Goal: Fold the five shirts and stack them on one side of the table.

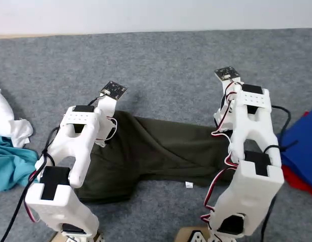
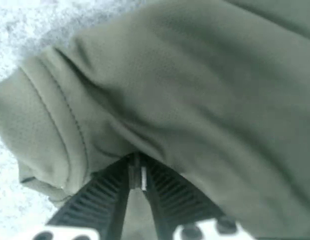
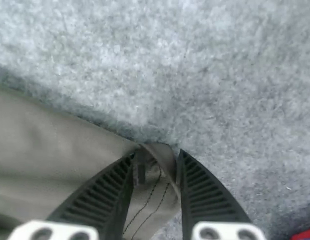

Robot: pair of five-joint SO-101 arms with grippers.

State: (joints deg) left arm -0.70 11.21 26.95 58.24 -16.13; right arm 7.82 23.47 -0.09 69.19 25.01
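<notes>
Nearest, the left arm [image 1: 77,146] and right arm [image 1: 251,146] rise from the counter's near edge, with the olive shirt [image 1: 161,151] spread between them; its near hem sags unevenly and a small white tag [image 1: 188,185] sits at that hem; bare grey counter [image 1: 166,65] shows between the two bases. At the sides the room is tighter: a teal shirt [image 1: 9,161] and a crumpled white shirt [image 1: 7,121] crowd the left edge, close to the left arm; a blue shirt [image 1: 299,146] over a red shirt [image 1: 302,181] lies at the right edge, just beside the right arm. Farther out, the left claw [image 2: 136,172] is pinched together on a fold of the olive cloth near a stitched seam; the right claw [image 3: 157,160] is part open around the shirt's stitched corner, right at the cloth's edge, with carpet-like surface beyond it. Past both claws the counter runs open to the far edge.
</notes>
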